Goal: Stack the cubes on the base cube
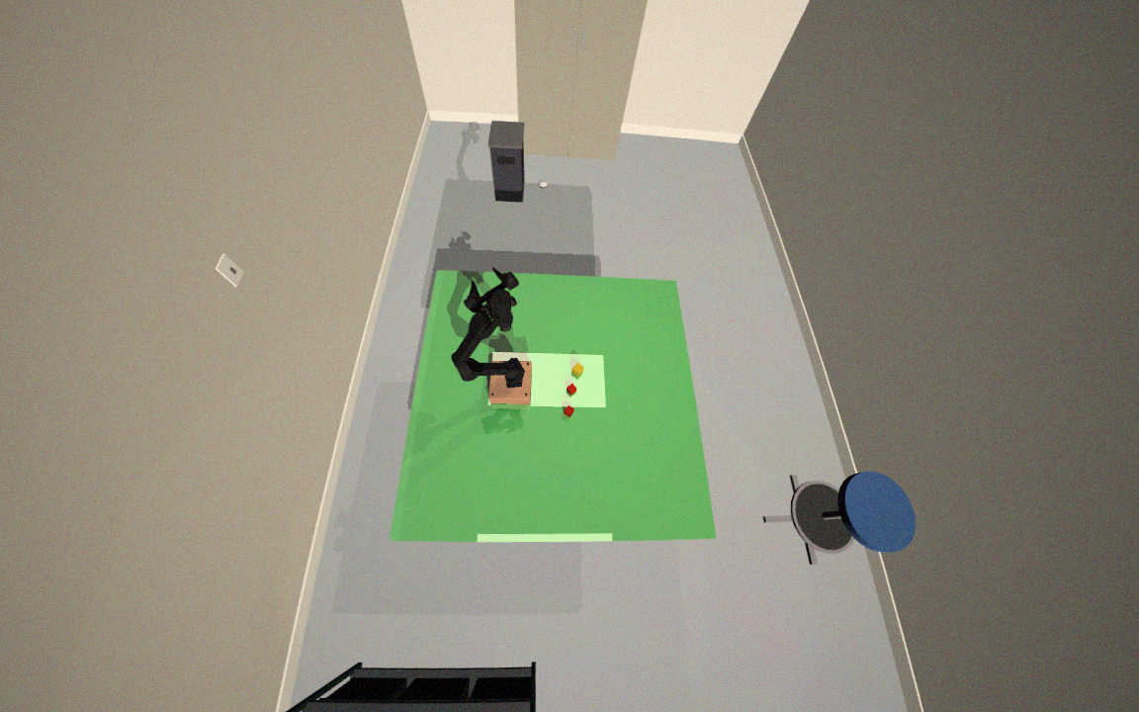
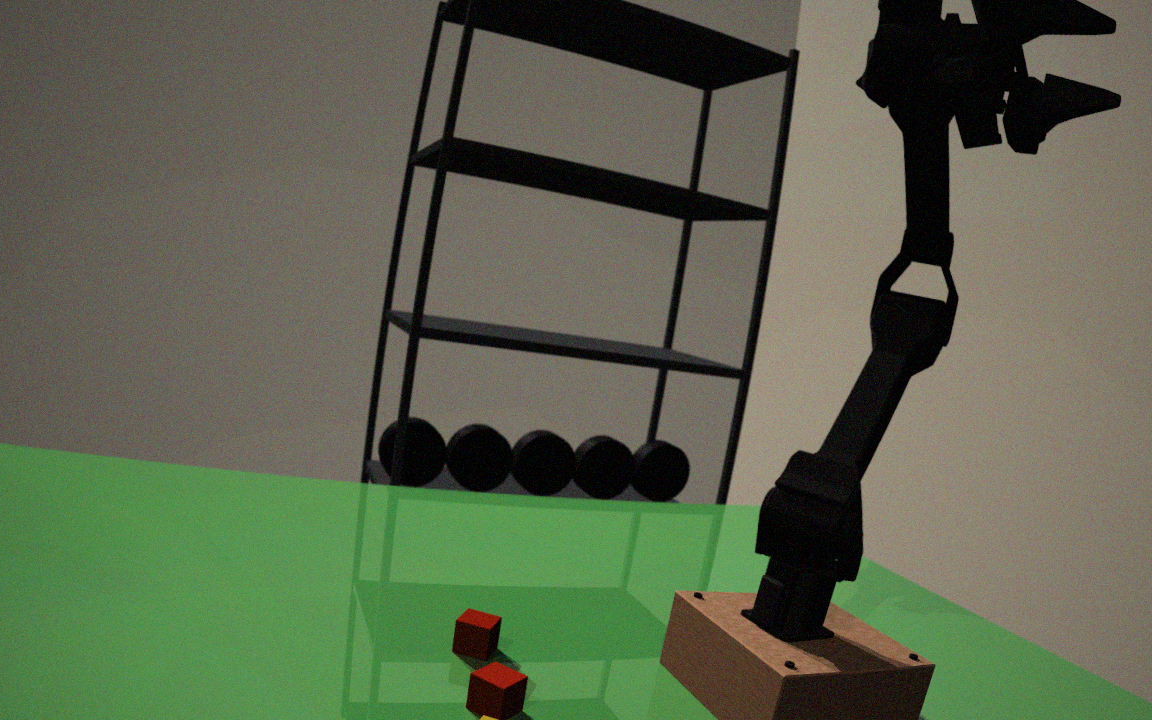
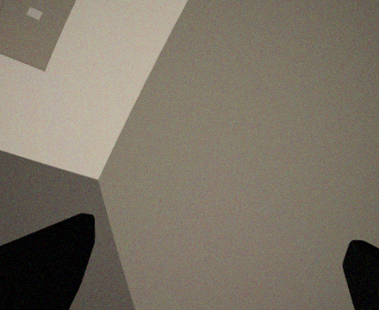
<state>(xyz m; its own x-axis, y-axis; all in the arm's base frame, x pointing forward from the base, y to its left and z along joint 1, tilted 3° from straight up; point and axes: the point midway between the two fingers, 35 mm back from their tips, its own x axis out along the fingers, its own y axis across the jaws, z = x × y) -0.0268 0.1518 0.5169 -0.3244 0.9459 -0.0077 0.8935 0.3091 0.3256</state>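
Two red cubes lie apart on the green table: one red cube (image 1: 570,390) (image 2: 497,690) is near the yellow cube, the other red cube (image 1: 569,410) (image 2: 476,634) is farther from it. The yellow cube (image 1: 577,370), apparently the base cube, has nothing on top; only a sliver of it shows at the bottom edge of the exterior view. My gripper (image 1: 482,276) (image 2: 1117,63) (image 3: 224,243) is open and empty, raised high and pointing away from the cubes. The wrist view shows both fingers wide apart against the walls, and no cube.
The arm stands on a wooden block (image 1: 499,396) (image 2: 723,640) beside the cubes. A pale rectangle (image 1: 591,395) marks part of the green table (image 1: 636,478) (image 2: 159,555). A black shelf rack (image 2: 562,335), a blue stool (image 1: 879,511) and a dark cabinet (image 1: 508,168) stand beyond the table.
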